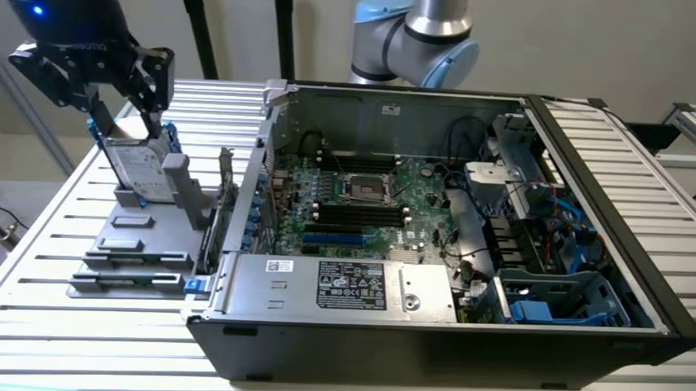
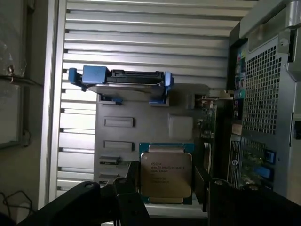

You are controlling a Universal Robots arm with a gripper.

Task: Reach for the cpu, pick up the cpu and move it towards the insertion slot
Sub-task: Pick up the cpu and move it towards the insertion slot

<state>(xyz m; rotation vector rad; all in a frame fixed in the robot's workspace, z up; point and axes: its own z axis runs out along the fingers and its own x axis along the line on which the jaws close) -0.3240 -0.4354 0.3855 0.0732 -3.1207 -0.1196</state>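
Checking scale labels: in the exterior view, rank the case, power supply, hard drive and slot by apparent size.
1. case
2. power supply
3. hard drive, seen at an angle, so only loosely above the next
4. slot

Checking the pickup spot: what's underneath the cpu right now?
The cpu lies on a blue-rimmed seat on the grey holder plate. The seat's middle is covered by the chip.

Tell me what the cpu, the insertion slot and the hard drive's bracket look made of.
The cpu: brushed metal lid, dull silver sheen with printed text, on a greenish board rim. The insertion slot: bright metal frame, glinting, around a dark centre, probably plastic. The hard drive's bracket: blue, matte, likely moulded plastic.
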